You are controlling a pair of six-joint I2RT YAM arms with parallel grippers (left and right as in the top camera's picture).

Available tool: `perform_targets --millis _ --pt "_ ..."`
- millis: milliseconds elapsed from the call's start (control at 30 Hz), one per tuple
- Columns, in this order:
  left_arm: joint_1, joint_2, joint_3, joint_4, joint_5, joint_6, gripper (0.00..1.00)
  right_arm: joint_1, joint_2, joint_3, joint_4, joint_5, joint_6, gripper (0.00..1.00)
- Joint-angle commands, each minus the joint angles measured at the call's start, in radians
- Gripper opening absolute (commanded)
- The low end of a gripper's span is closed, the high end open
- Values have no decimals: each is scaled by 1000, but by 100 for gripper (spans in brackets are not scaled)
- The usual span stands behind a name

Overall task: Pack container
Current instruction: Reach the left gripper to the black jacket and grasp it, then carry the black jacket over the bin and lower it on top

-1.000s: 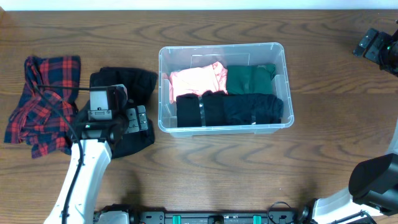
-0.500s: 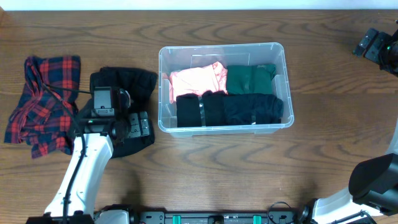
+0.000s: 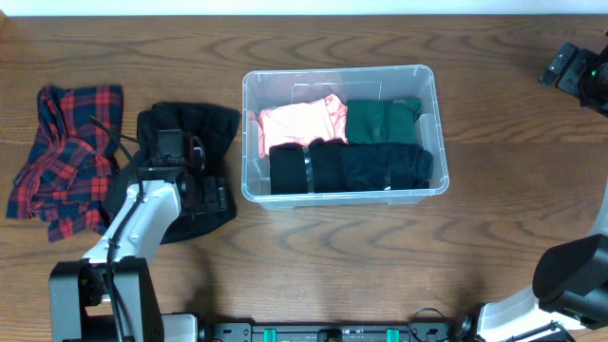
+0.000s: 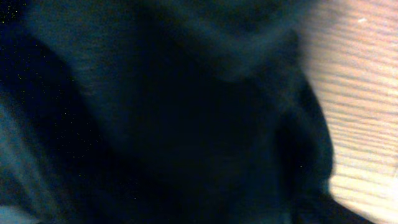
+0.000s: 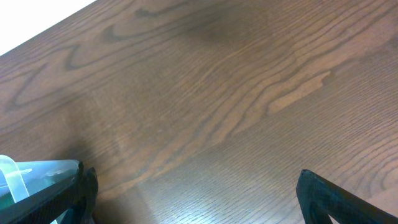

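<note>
At the far left of the tabletop (image 3: 380, 256) I see a red and dark blue plaid garment (image 3: 66, 161), lying crumpled; just beside it, on its right, lies a black garment (image 3: 214, 128) in a loose heap, and the two seem to touch at their edges. The left gripper (image 3: 195, 185) is down on this black garment, with the white arm reaching up to it from the lower left; in the left wrist view the dark cloth (image 4: 186, 124) fills nearly the whole frame and is blurred, with only a strip of wood at the right side; I cannot tell how wide the left jaws stand, nor whether they have hold of the cloth.

The container (image 3: 340, 74) stands upright near the middle of the tabletop, to the right of the black garment and apart from it; inside, in the back row, I see a pink garment (image 3: 299, 122) on the left and a green garment (image 3: 380, 119) on the right; in the front row a black folded piece (image 3: 304, 166) lies beside a dark navy piece (image 3: 389, 163).

At the far right the right gripper (image 5: 196, 180) hangs above bare wood, well apart from the container; its jaws stand wide apart and hold nothing; one clear corner of the container shows at the lower left of its wrist view.
</note>
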Motion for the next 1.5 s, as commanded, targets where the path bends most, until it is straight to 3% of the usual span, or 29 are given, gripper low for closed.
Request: perform_targets --millis 0,100,467,900,1267,1467 --pt "1 20 11 24 1 -3 42 -4 -4 12 -2 6 14 99" --pt "1 20 11 29 0 -3 6 -4 -4 12 -2 6 14 99" --pt "1 -104 74 -35 -27 4 6 -4 -4 12 -2 6 14 99" --pt "1 -315 389 -212 -304 317 6 -4 -4 12 -2 6 14 99" --pt "-2 -376 578 -213 -298 429 6 -4 -4 12 -2 6 14 99" --pt "-41 -404 636 -210 -84 491 6 -4 -4 12 -2 6 14 99"
